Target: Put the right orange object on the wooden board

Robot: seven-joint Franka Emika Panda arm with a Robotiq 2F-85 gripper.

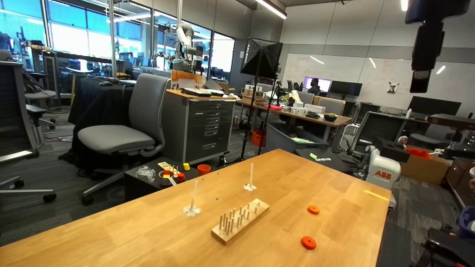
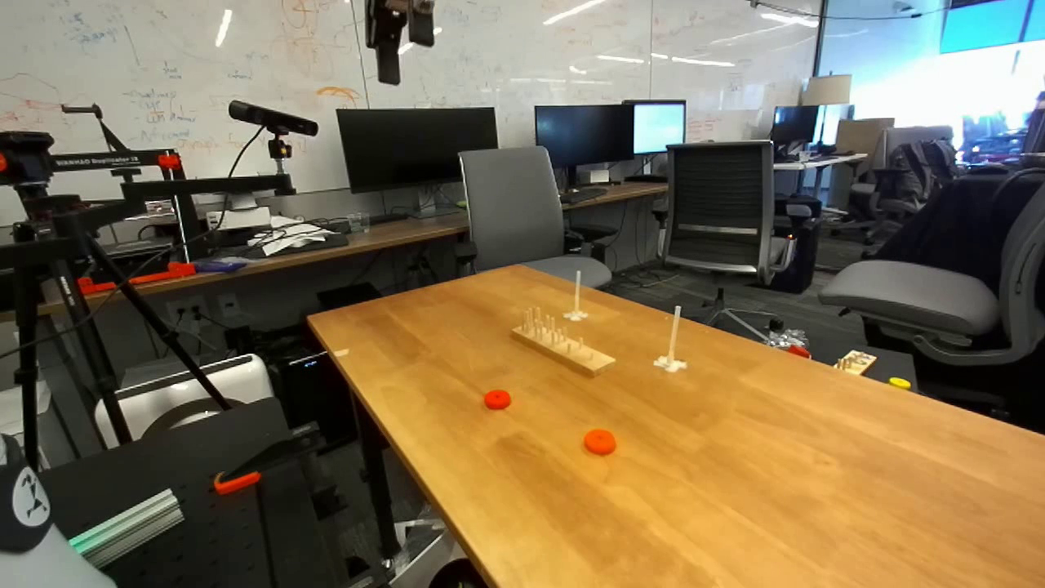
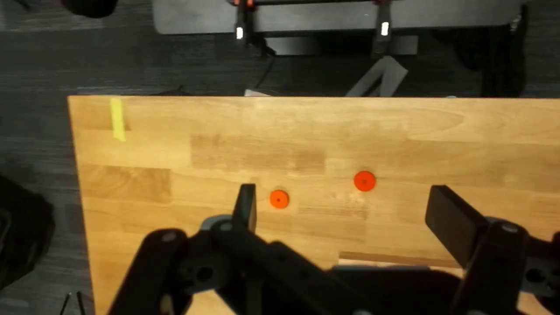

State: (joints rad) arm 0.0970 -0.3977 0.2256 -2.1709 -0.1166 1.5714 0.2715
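The right orange object is the smaller flat red-orange disc. It lies on the table in both exterior views (image 1: 313,210) (image 2: 497,399) and in the wrist view (image 3: 279,199). A slightly wider red-orange disc (image 1: 308,243) (image 2: 600,442) (image 3: 364,181) lies near it. The wooden board, pale with upright pegs, rests on the table in both exterior views (image 1: 264,206) (image 2: 600,362). In the wrist view only its edge (image 3: 372,258) shows; my gripper hides the rest. My gripper (image 3: 343,187) is open and empty, high above the table. It also shows in both exterior views (image 1: 420,83) (image 2: 403,59).
Two thin upright sticks on white bases (image 1: 192,211) (image 1: 249,187) stand on the table behind the board. Yellow tape (image 1: 375,195) marks the table near a corner. A dark low stand with small parts (image 1: 148,185) is beyond the table edge.
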